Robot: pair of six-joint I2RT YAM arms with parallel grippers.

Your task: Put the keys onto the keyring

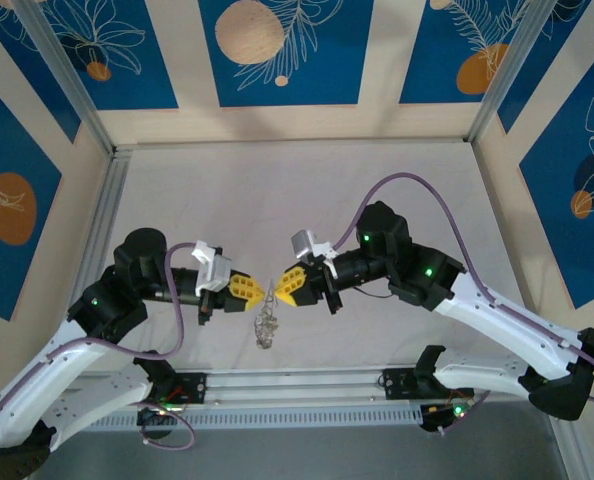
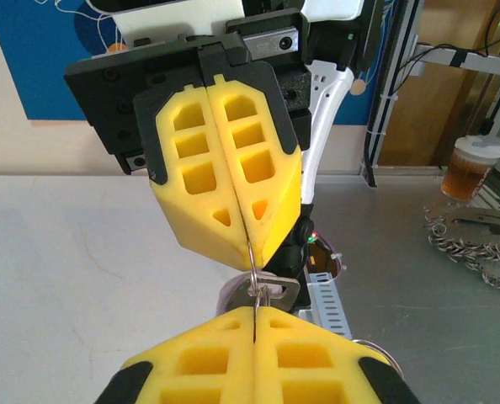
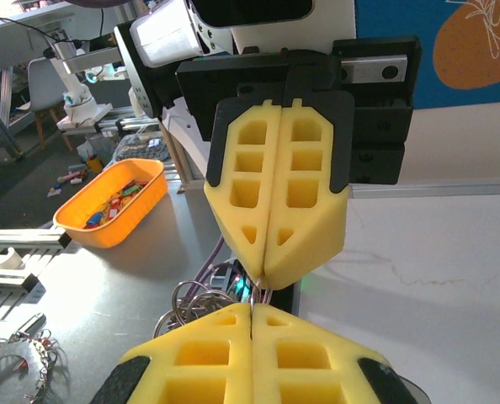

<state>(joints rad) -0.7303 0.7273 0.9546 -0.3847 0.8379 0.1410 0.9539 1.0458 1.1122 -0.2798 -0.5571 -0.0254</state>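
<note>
Two grippers met tip to tip above the table. The left gripper had its yellow fingers pressed together on a thin wire of the keyring. The right gripper, directly opposite, pinched the same wire from the other side. The remainder of the keyring hung just below both sets of fingertips. At the left wrist camera, a silvery key sat just beyond the left fingertips, beneath the right gripper's tips.
</note>
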